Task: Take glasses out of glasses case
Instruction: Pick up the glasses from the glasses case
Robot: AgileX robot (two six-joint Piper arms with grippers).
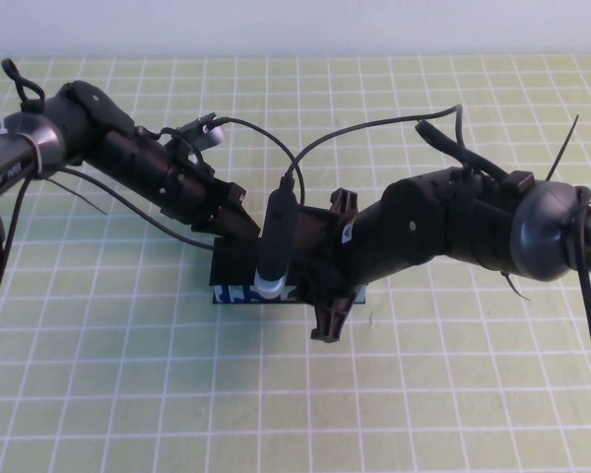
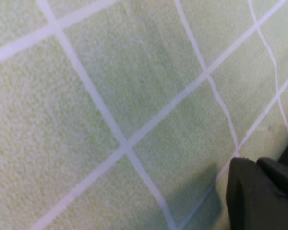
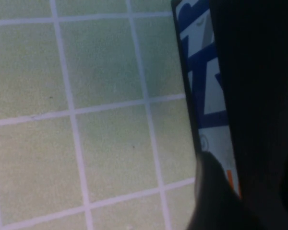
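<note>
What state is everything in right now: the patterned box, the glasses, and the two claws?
glasses case: flat on the green checked mat, mostly hidden under both arms; whether the lid is open or shut cannot be told.
glasses: not visible in any view.
left gripper: down at the case's left end; fingers hidden.
right gripper: over the case's right end, fingers apart, holding nothing visible.
</note>
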